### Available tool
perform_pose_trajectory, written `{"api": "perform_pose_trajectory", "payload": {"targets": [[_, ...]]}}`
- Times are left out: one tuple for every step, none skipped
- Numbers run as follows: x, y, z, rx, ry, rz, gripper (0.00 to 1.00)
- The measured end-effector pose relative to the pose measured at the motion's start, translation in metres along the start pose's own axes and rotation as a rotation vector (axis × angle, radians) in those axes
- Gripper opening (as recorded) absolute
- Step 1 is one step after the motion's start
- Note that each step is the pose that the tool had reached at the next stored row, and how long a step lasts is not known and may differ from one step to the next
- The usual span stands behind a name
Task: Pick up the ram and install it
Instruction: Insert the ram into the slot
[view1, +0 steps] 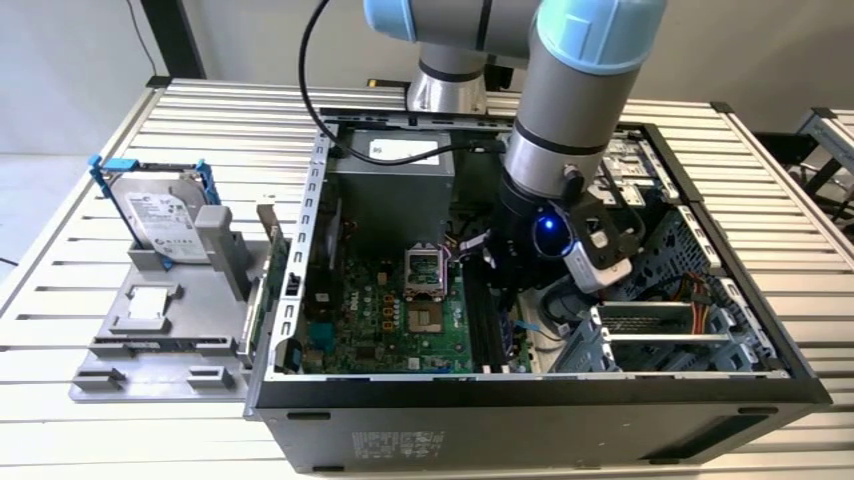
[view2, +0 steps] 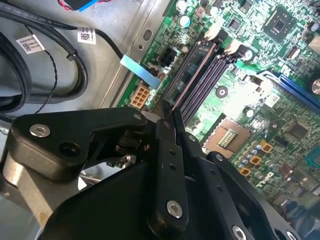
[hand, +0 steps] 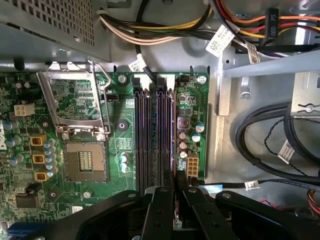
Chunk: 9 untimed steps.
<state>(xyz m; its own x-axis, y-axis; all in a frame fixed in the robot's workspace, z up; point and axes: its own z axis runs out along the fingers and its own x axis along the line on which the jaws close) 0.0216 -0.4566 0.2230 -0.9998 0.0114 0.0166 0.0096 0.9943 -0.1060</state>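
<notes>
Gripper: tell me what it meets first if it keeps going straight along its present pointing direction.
Probably the memory slots on the motherboard: the gripper points down at them. Depth is unclear.

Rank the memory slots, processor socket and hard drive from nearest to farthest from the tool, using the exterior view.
1. Memory slots, just below the tool.
2. Processor socket, toward the exterior view's left.
3. Hard drive, outside the case, farther left.
</notes>
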Motion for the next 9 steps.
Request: {"api": "perform_pose_trajectory", "payload": {"targets": [[0.0000, 0.0000, 0.0000, 0.0001, 0.0000, 0.000, 0.00], [0.0000, 0.0002, 0.0003, 0.0002, -0.0001, 0.000, 0.00], [0.0000, 0.0002, 0.0008, 0.0000, -0.0001, 0.000, 0.00], [-0.0001, 0.0003, 0.0014, 0.0002, -0.0001, 0.000, 0.00], [0.0000, 0.0003, 0.0021, 0.0007, 0.0001, 0.000, 0.00], [0.0000, 0.0004, 0.0025, 0.0010, 0.0001, 0.000, 0.00], [0.0000, 0.0004, 0.0029, 0.0010, 0.0001, 0.000, 0.00], [0.0000, 0.0004, 0.0030, 0.0009, 0.0001, 0.000, 0.00], [0.0000, 0.0004, 0.0031, 0.0007, 0.0000, 0.000, 0.00]]}}
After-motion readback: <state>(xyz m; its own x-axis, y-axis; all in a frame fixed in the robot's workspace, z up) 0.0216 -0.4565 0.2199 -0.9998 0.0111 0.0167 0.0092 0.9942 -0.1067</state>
